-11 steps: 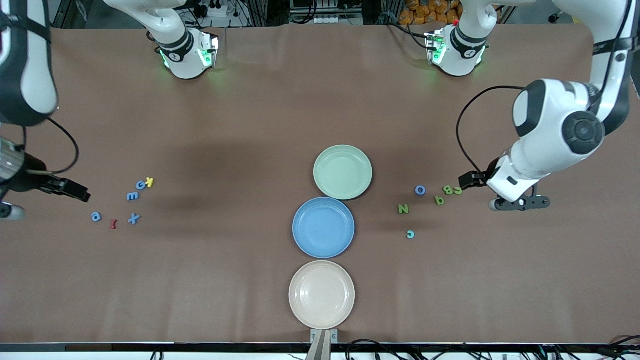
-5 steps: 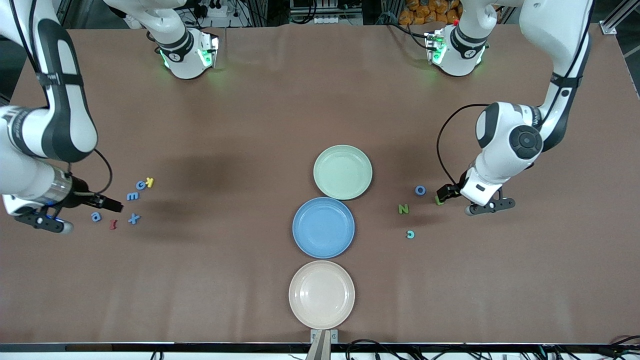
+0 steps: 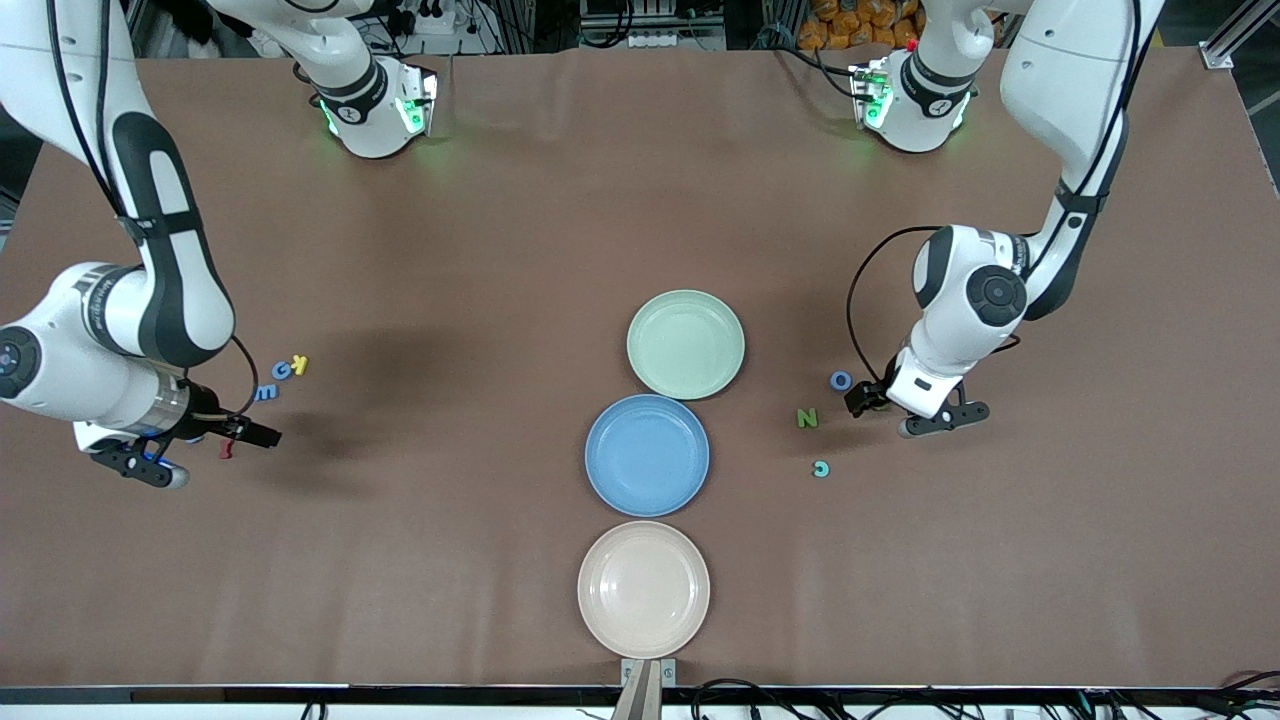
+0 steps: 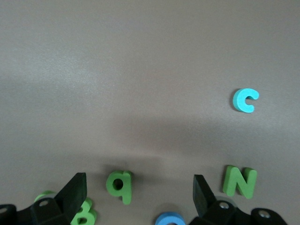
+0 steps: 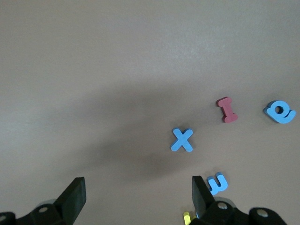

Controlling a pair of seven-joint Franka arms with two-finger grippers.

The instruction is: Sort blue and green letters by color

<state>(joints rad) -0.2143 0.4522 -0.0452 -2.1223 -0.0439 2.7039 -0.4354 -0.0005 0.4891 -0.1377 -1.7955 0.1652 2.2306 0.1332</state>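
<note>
Both grippers hang spread and empty: left gripper (image 4: 138, 190) over the green q (image 4: 120, 184), right gripper (image 5: 138, 194) over the blue X (image 5: 182, 140).

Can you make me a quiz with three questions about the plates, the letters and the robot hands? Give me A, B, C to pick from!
1. Which plate lies nearest the front camera?
A. green plate
B. blue plate
C. beige plate

2. What colour is the N?
A. green
B. yellow
C. red

3. How are the left gripper's fingers?
A. shut on the N
B. open, holding nothing
C. shut on a plate

Answers:
1 C: the beige plate sits lowest in the front view, below the blue plate and the green plate.
2 A: the N is green in the left wrist view.
3 B: the left gripper has its fingers spread wide over the green q, gripping nothing.
</note>
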